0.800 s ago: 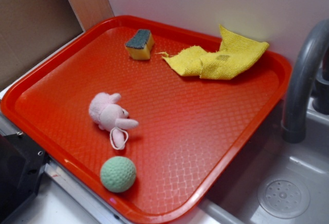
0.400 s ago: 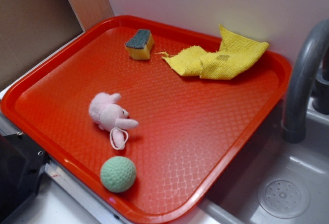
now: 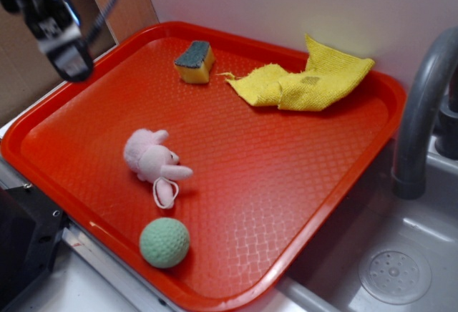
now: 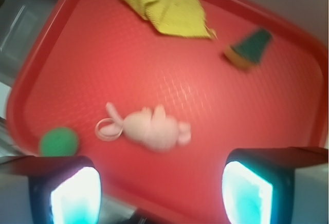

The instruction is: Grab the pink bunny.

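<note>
The red tray [image 3: 315,205] fills most of what I see, sitting beside a grey sink [image 3: 401,269] with its faucet [image 3: 418,111] arching at the far right. On the tray, the biggest loose thing is the crumpled yellow cloth [image 3: 304,79] at the far edge, with a yellow-and-green sponge [image 3: 195,61] near it. Toward the near edge lies the pink bunny [image 3: 152,160], on its side with its white-edged ear looped toward the green ball [image 3: 164,242], which sits just beside it but apart. My gripper [image 3: 68,51] hangs high over the tray's far left corner, well apart from the bunny; in the wrist view my two fingers [image 4: 74,196] stand wide apart with nothing between them. Nothing is grabbed yet: I judge the whole approach, descent and closing are left.
</note>
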